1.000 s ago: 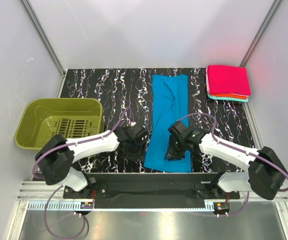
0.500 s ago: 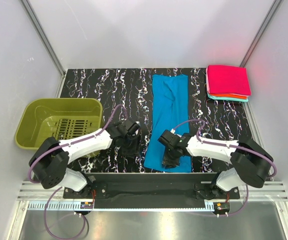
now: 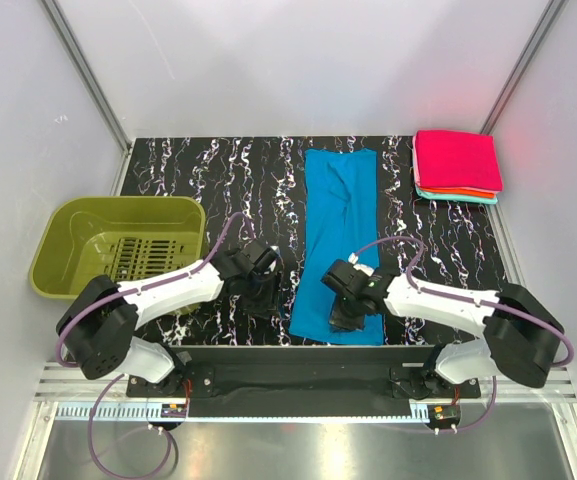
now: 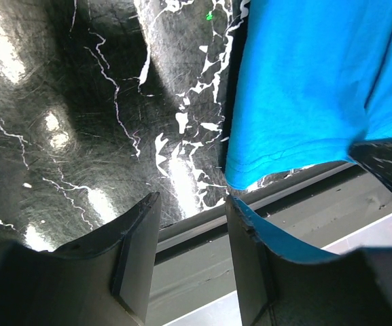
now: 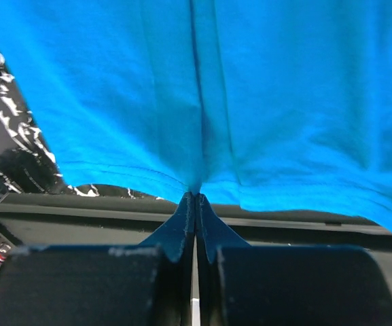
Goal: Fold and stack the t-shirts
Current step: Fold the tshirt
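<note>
One bright blue t-shirt (image 3: pixel 340 230) lies flat on the table (image 3: pixel 188 180) as a long strip; its long axis runs from near edge to far edge, with the near end drifting slightly left; three folded t-shirts (image 3: pixel 456 165) sit stacked at the far right corner; the right gripper (image 5: pixel 196 197), looser and farther back a second ago, is now pinched tight on the near hem; the left gripper (image 4: pixel 192 224) stands spread, holding nothing, just beside the near left corner.
</note>
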### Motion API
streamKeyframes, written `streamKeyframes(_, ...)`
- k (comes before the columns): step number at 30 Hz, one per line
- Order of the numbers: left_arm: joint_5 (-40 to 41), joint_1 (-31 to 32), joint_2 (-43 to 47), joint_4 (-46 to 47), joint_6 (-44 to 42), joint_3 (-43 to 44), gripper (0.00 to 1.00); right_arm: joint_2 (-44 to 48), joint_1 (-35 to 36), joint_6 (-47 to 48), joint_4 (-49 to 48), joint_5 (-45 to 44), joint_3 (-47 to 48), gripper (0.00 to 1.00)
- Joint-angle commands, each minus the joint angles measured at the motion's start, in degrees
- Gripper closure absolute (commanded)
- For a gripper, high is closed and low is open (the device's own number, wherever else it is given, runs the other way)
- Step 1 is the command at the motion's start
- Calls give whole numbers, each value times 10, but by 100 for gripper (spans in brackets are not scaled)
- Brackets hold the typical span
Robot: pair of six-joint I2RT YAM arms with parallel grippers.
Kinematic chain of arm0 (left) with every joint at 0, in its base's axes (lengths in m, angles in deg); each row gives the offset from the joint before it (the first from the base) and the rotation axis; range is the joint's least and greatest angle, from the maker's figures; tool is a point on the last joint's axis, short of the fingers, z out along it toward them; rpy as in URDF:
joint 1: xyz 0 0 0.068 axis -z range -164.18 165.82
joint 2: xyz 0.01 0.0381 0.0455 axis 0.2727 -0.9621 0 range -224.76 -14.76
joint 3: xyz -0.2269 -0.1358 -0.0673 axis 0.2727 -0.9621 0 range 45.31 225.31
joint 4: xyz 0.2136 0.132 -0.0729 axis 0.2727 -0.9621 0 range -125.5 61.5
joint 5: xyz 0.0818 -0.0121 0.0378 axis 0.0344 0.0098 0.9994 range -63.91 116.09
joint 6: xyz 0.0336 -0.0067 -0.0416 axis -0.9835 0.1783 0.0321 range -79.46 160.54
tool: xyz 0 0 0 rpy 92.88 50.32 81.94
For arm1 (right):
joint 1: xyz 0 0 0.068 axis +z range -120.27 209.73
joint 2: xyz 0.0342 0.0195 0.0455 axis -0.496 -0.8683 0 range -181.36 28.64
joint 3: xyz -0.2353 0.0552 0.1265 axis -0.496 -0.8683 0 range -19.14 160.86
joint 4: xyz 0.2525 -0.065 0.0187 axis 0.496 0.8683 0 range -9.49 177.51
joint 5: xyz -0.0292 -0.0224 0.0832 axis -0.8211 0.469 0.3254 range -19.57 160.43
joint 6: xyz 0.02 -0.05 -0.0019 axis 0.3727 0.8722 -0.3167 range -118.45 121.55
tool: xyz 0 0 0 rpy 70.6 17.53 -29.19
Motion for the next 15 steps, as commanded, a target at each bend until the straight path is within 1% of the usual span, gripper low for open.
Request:
streamKeyframes(1, -17, 1, 15, 24, 8, -2, 52, 32, 6, -8, 38, -41, -2, 100)
streamKeyframes(7, -30, 2, 9, 34, 13, -2, 52, 29, 7, -7, 33, -34, -28, 100)
streamKeyframes(11, -33, 4, 7, 43, 17, -5, 50, 45, 6, -10, 32, -42, -47, 100)
streamKeyframes(15, -43, 10, -7, 53, 22, -3, 50, 45, 6, 0, 20, -37, -50, 100)
